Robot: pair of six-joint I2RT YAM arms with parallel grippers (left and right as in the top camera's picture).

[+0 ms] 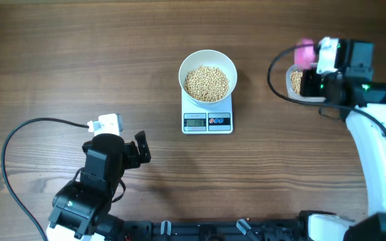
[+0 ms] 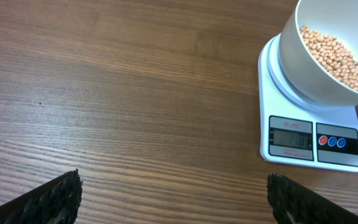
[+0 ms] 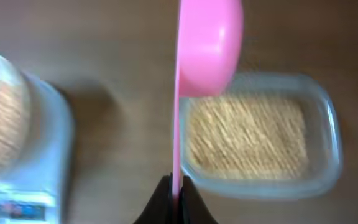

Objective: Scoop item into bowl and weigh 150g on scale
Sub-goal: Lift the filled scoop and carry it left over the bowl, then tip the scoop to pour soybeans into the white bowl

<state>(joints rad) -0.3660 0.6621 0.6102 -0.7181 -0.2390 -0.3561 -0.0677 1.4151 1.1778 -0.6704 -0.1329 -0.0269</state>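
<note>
The white bowl (image 1: pixel 184 67) stands on the scale (image 1: pixel 208 122) at the table's middle and holds beige beans (image 1: pixel 206 82). My left gripper (image 1: pixel 141 148) hovers on the left, open and empty, well short of the scale. In the left wrist view the bowl (image 2: pixel 300 71), its beans (image 2: pixel 334 53) and the scale (image 2: pixel 312 140) sit up on the right, beyond the gripper (image 2: pixel 174 183). My right gripper (image 3: pixel 179 190) is shut on the thin handle of a pink scoop (image 3: pixel 209 43), which hangs over the left end of a clear tub (image 3: pixel 328 124) of beans (image 3: pixel 247 134).
The clear tub (image 1: pixel 293 90) lies at the far right, partly under the right arm, with the pink scoop (image 1: pixel 305 52) above it. Cables loop beside both arms. The right wrist view is blurred; the scale (image 3: pixel 48 130) shows at its left edge.
</note>
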